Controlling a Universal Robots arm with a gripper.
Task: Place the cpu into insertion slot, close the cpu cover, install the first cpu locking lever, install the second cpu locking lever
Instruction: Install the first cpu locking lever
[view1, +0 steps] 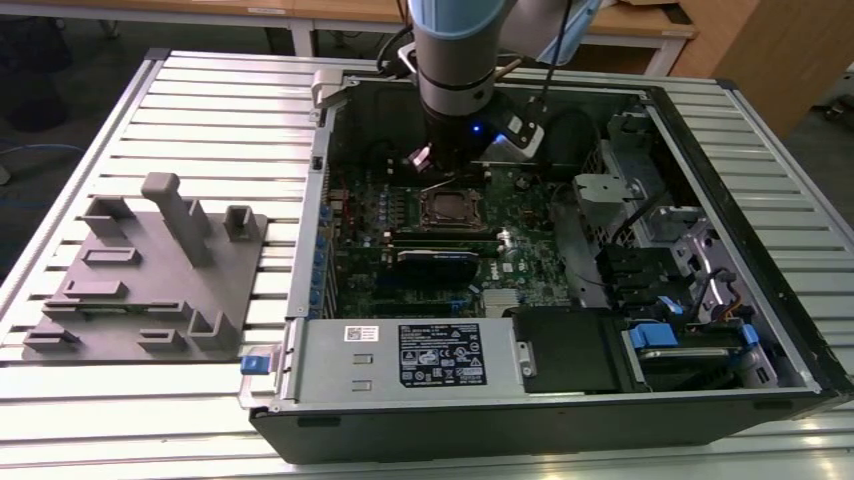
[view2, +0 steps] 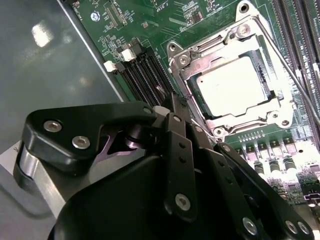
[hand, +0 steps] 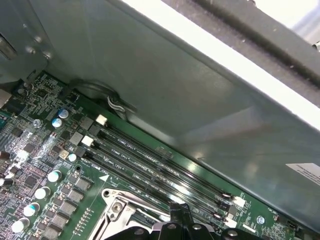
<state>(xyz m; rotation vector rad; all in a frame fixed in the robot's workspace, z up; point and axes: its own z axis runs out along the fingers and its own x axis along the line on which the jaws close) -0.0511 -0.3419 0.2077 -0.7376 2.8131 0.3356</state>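
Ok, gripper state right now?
Gripper: closed on nothing; its tip is close beside the cpu cover, with the cpu showing through it.

The arm (view1: 461, 40) points down at a slight tilt, its tool (view2: 176, 101) closed tight.

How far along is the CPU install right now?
Done: the cpu sits in the insertion slot, and the cpu cover looks closed over it. In hand: the gripper is down at the cover's corner by the memory slots. Left: a thin lever rod angles away from the cover, so the locking looks unfinished.
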